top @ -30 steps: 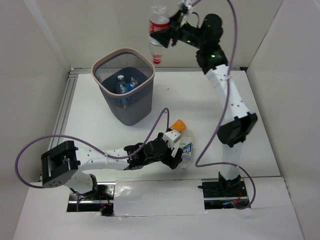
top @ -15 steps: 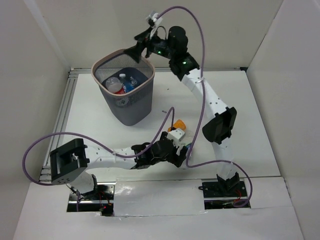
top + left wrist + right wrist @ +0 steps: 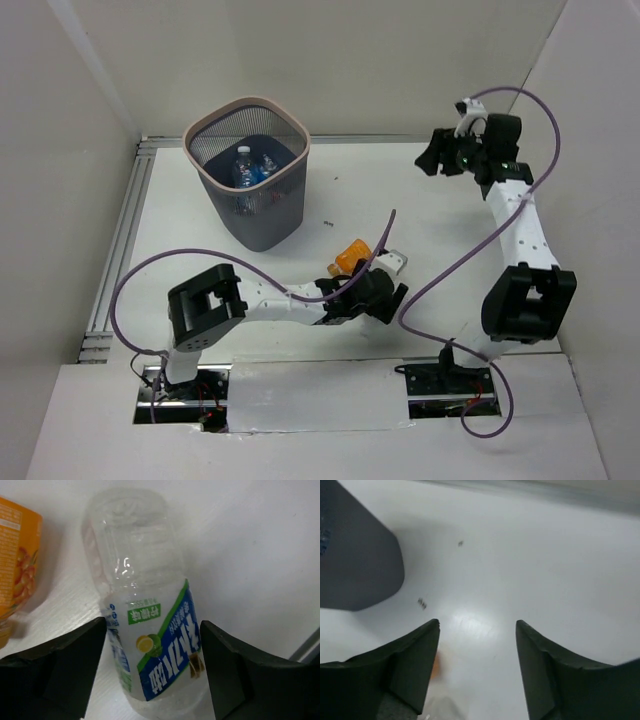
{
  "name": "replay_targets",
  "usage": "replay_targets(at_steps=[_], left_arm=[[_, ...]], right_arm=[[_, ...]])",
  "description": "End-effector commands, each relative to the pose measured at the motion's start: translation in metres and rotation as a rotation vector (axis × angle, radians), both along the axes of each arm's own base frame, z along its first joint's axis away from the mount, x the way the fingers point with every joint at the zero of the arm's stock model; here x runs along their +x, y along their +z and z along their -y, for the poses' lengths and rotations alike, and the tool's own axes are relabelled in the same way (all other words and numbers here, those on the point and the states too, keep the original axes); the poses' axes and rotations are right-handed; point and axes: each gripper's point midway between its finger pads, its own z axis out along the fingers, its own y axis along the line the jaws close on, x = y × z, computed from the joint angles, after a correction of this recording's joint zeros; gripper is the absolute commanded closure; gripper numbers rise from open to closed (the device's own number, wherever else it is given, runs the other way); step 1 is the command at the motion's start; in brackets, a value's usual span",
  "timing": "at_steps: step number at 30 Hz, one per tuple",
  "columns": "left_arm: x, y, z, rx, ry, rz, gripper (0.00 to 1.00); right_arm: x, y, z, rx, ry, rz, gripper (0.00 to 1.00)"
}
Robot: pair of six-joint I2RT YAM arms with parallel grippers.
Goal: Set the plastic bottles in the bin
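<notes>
- Seen from above, the bin [image 3: 268, 225] stands at the far left of the table [image 3: 400, 200]. At least two bottles [image 3: 241, 166] with blue caps lie inside it.
- In the same view the left arm stretches low along the near side of the table. The left gripper [image 3: 388, 293] sits right of centre, and the orange bottle [image 3: 350, 254] lies just beside it on the far side. The gripper's own body hides its jaws and whatever is under them.
- Still from above, the right gripper [image 3: 432, 158] hangs raised at the far right, well apart from the bin, and carries nothing.
- The left wrist view shows what the top view hides: a clear bottle [image 3: 145, 595] with a blue and green label lies on its side on the table, between the two fingers [image 3: 70, 660]. The jaws stand wide, one on each side and close against the label. I cannot tell whether they press on it. The orange bottle shows at the left edge, near the clear one, with a strip of table between them.
- The right wrist view shows those jaws moderately apart, with only bare table between them. The bin's dark wall fills the upper left corner. An orange smear beside one finger is too blurred to name.
</notes>
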Motion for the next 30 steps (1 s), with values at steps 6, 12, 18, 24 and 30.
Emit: replay_targets(at_steps=[6,12,18,24,30], left_arm=[[0.001,0.02,-0.003,0.011,-0.004,0.027,0.58],[0.016,0.135,-0.009,-0.137,-0.018,0.216,0.74],[0.081,0.296,-0.087,-0.308,0.152,0.48,0.74],[0.144,0.391,-0.188,-0.39,0.472,0.753,0.69],[0.207,0.388,-0.266,-0.281,0.768,0.814,0.66]], right_arm=[[-0.068,-0.047,0.01,0.022,0.049,-0.103,0.09],[-0.077,-0.054,0.037,0.027,0.027,-0.089,0.06],[-0.081,-0.059,0.055,0.066,0.037,-0.06,0.45],[-0.095,-0.078,0.022,0.047,0.213,-0.084,0.93],[-0.103,-0.069,-0.046,-0.207,0.47,0.086,0.31]])
